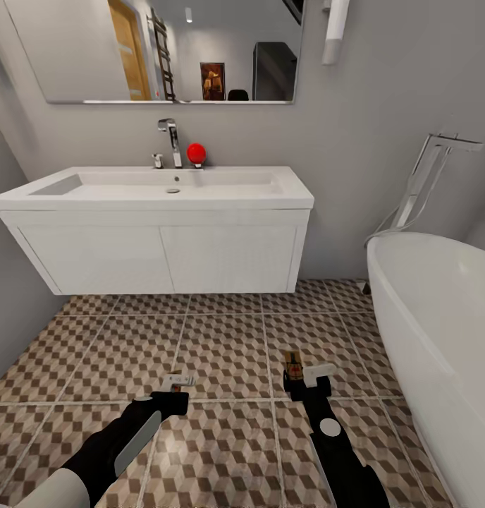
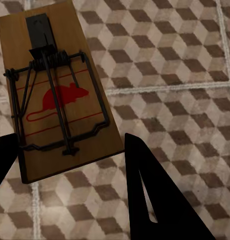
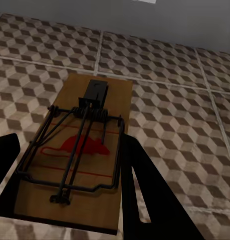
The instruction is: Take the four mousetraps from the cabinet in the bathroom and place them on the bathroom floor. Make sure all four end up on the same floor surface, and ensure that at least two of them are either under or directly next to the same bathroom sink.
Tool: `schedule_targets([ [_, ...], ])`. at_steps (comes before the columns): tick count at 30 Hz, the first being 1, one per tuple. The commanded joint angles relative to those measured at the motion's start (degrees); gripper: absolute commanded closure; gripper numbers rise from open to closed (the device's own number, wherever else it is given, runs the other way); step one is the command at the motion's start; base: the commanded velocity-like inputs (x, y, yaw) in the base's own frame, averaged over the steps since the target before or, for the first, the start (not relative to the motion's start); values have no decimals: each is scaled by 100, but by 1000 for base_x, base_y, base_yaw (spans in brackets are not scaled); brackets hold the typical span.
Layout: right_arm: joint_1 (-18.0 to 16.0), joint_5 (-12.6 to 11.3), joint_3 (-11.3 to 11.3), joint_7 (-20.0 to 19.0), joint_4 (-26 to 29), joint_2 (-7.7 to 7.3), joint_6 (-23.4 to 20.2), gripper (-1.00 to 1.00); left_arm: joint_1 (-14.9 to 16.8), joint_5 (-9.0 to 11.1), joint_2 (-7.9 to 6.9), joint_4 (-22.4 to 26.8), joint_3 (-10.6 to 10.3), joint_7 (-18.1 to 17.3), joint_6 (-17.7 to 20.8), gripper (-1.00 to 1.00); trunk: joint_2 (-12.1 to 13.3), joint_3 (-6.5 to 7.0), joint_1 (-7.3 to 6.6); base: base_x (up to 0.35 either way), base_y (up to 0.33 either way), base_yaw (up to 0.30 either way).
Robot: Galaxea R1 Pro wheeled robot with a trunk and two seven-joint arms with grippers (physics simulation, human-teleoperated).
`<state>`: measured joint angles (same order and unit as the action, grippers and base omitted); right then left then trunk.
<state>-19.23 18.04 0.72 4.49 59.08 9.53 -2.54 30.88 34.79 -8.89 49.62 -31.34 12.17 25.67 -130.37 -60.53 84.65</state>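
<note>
Both arms out low over the floor (image 1: 221, 353), facing the sink (image 1: 154, 190). Left claw (image 1: 177, 384) is clamped on a trap (image 2: 57, 95), board held between its fingers (image 2: 155, 200). Right claw (image 1: 307, 377) is clamped on a second trap (image 3: 82, 150). My read: placing step. Lower each until the board is flat on the tile, release, lift straight off. Set them close under the sink; keep clear of the tub (image 1: 440, 324).

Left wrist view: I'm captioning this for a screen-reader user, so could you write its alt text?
A flat tan-wood mousetrap with a dark metal spring bar and a red mouse print sits between the left end effector's two black fingers. Below it lies the brown-and-beige cube-patterned tile floor with pale grout lines.
</note>
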Motion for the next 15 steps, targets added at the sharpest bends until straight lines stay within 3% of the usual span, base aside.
schedule_targets([
  [1, -2, 60, 7, 9, 7, 5, -27, 100, 6, 36, -8, 14, -30, 57, 17, 100, -44, -32, 21, 0, 0, 0],
  [5, -2, 59, 7, 6, 7, 5, -27, 100, 6, 36, -8, 30, -30, 57, 17, 100, -204, -139, 109, 0, 0, 0],
  [12, -2, 59, 7, 8, 2, 5, -27, 100, 6, -1, -106, 1084, -29, 94, 26, 100, -485, -326, 263, 0, 0, 0],
  [15, -2, 59, 7, 8, 0, 5, -27, 100, 4, -78, -141, 1279, -30, 102, 26, 100, -605, -406, 329, 0, 0, 0],
])
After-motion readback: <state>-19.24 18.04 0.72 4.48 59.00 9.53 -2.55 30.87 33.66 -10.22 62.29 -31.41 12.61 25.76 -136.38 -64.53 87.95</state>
